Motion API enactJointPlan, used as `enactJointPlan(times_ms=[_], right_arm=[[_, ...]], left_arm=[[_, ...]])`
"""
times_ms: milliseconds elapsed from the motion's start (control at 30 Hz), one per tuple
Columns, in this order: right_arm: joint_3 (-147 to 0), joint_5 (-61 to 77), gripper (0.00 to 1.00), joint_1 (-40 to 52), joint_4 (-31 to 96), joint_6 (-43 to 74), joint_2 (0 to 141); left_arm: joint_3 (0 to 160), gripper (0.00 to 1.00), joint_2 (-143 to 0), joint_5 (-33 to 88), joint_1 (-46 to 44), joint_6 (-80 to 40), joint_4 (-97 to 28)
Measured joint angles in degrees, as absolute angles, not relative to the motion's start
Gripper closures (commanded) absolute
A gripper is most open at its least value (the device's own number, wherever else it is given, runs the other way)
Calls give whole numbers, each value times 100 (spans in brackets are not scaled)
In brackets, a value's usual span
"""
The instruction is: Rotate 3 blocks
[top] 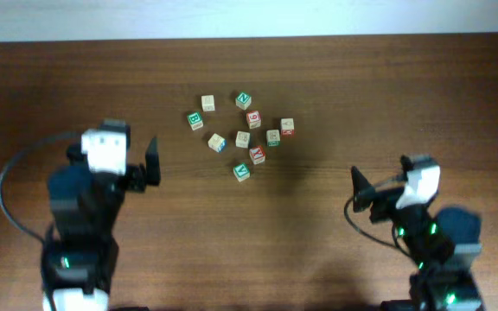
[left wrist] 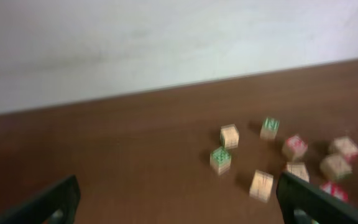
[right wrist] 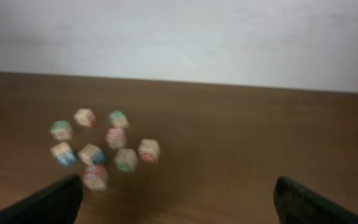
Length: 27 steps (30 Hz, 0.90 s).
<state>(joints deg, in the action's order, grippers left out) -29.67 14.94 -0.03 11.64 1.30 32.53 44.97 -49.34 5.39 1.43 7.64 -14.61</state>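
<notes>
Ten blocks [top: 243,139] clustered on the desk [top: 387,86] toward its far edge, left gripper [top: 153,161] and right gripper [top: 355,188] both spread wide, holding nothing

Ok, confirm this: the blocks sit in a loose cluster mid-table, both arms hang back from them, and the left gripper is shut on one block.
No. The left gripper is open and holds nothing; the left wrist view shows its fingers wide apart with no block between them. The rest stands: the blocks sit in a loose cluster mid-table, and both arms hang back from them.
</notes>
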Motion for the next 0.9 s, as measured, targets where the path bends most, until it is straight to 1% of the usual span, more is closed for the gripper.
enactJointPlan(times_ms=[33, 133, 300, 333, 367, 433, 533, 633, 667, 700, 733, 800, 900], right_arm=[[-3667, 1717, 2, -3, 1409, 128, 3885], [-5345, 2182, 2, -3, 2766, 128, 5306], [-7841, 2803, 2, 43, 4735, 45, 7432], [-8221, 2838, 2, 95, 5059, -8, 7762], [-8689, 2851, 2, 274, 5339, -69, 8211], [-9262, 2722, 2, 727, 5693, -130, 8866], [-9397, 2596, 2, 1249, 5743, -165, 9463], [-9397, 2655, 2, 1334, 5780, -123, 9824], [-9397, 2716, 3, 1334, 5745, -108, 9883], [-9397, 2783, 5, 1334, 5671, -99, 9944], [-9397, 2818, 7, 1334, 5653, -73, 9961], [-9397, 2773, 12, 1391, 5614, 36, 9966], [-9424, 2060, 17, 1894, 5575, 423, 10186]], left_arm=[[4965, 1, -5358, 628, 143, 766, -1662], [6018, 1, -6322, 845, 141, 652, -2344], [8285, 1, -8248, 1011, -34, 593, -4200], [8641, 1, -8525, 1011, -89, 593, -4383], [9351, 1, -8967, 1035, -180, 591, -5081], [10123, 1, -9483, 1052, -287, 591, -5793], [10309, 1, -9784, 1074, -355, 591, -6108], [10309, 1, -9850, 1238, -353, 591, -6090], [10311, 1, -9850, 1278, -353, 591, -6086], [10311, 4, -9850, 1330, -355, 591, -6086], [10311, 10, -9850, 1350, -353, 591, -6086], [10311, 10, -9859, 1347, -353, 506, -6084], [10353, 8, -9970, 794, -360, -233, -6226]])
